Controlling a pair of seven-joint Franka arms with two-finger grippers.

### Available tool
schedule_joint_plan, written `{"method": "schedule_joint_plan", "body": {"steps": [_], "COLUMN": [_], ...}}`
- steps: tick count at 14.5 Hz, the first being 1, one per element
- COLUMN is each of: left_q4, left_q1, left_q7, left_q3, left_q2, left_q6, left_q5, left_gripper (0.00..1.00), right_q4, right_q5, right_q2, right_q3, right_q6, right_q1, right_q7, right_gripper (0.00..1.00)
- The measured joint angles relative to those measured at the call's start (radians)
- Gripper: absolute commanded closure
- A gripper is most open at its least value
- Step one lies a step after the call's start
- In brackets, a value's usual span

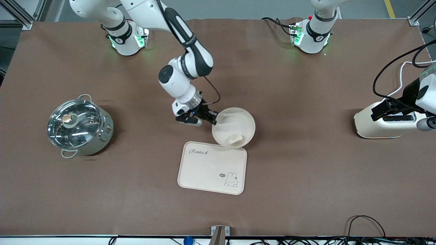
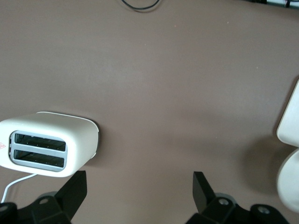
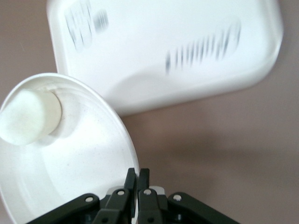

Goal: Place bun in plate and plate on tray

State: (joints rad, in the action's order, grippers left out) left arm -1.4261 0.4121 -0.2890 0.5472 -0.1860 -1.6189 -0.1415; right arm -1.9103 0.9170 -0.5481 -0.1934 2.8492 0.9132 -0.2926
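Observation:
My right gripper [image 1: 212, 119] is shut on the rim of the round cream plate [image 1: 235, 125] and holds it tilted over the table, its low edge at the tray's farther rim. The pale bun [image 1: 235, 139] lies in the plate at that low edge; it also shows in the right wrist view [image 3: 29, 116], inside the plate [image 3: 70, 163]. The cream rectangular tray [image 1: 204, 170] with "Rabbit" lettering lies flat, nearer the front camera than the plate, and shows in the right wrist view [image 3: 187, 37]. My left gripper [image 2: 139, 184] is open and empty above the table near the toaster.
A cream toaster [image 1: 381, 124] stands at the left arm's end of the table, also in the left wrist view [image 2: 46, 149]. A steel pot with a glass lid [image 1: 80, 126] stands at the right arm's end. Cables run along the front edge.

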Motion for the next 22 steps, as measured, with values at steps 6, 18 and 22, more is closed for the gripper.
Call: {"method": "schedule_joint_plan", "body": {"steps": [6,18,22], "left_q4": [0.061,0.085,0.085], "left_q1": [-0.367,-0.380,-0.382], "left_q7": [0.078,0.187,0.186], "left_q3": [-0.375,-0.512,-0.503], "left_q2": [0.001,0.022,0.021], "left_q6": [0.084,0.093,0.094], "left_q5": [0.066,0.193,0.193], "left_gripper": [0.00,0.00,0.00], "right_q4": [0.242,0.560,0.564], "right_q5": [-0.139,-0.434,-0.525], "right_q2": [-0.125,-0.284,-0.200], "right_q3": [-0.033,-0.055,-0.093], "right_q6": [-0.211,-0.496,-0.671], "right_q1": [-0.177,-0.347,-0.468], "right_q7": [0.032,0.050,0.131], "right_gripper": [0.98,0.00,0.00]}}
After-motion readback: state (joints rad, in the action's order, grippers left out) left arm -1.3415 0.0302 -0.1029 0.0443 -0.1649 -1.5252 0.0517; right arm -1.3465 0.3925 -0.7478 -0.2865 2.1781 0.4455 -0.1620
